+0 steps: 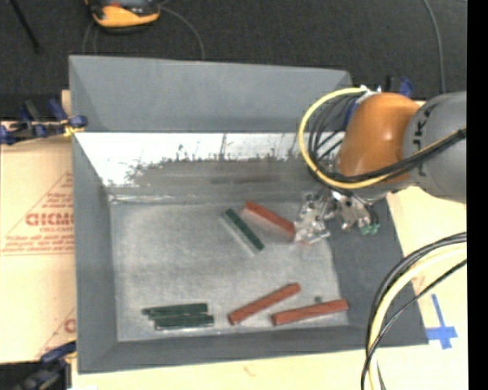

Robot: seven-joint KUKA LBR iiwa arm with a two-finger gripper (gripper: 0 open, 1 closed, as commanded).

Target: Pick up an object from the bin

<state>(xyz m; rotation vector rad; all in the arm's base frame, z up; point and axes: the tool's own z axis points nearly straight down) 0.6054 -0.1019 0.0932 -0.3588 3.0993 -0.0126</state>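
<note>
My gripper (311, 224) hangs low at the right side of the bin, just right of a short red stick (268, 217) whose right end lies close to the fingertips. A dark green stick (243, 229) lies slanted right beside that red one, on its left. Nothing shows between the fingers, and the view does not let me tell how they stand.
Two longer red sticks (263, 303) (309, 312) lie near the bin's front right. A pair of dark green sticks (177, 316) lies side by side at the front left. The arm with its orange cover and cables reaches in over the right rim.
</note>
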